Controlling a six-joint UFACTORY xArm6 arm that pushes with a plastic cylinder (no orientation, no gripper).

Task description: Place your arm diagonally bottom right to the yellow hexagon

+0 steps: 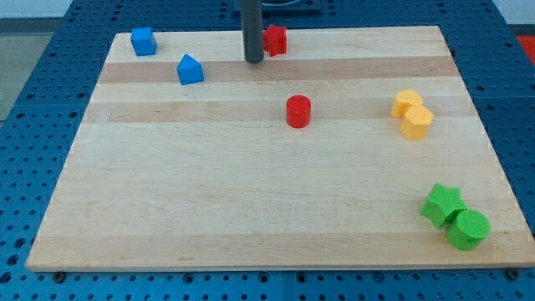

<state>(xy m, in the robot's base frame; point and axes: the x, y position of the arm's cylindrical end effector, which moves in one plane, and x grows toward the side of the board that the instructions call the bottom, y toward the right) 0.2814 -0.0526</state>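
Camera view: my tip (pixel 254 61) rests on the wooden board (pixel 251 209) near the view's top edge, a plain dark rod with nothing on it that could open, close or hold.

Far to the tip's left, at the board's top-left corner, sits a blue cube (pixel 143 41). Closer on the left and a little lower lies a blue house-shaped block (pixel 190 69). Just beside the tip on its right, slightly higher, stands a red block (pixel 275 39) of unclear shape, right up against the rod in view. Below and to the right of the tip is a red cylinder (pixel 298 111).

The yellow hexagon (pixel 416 122) lies well to the tip's right and lower, touching a second yellow block (pixel 407 103) at its upper left. Farthest right and lowest, a green star (pixel 441 205) touches a green cylinder (pixel 468 229).

The board lies on a blue perforated table (pixel 33 92).
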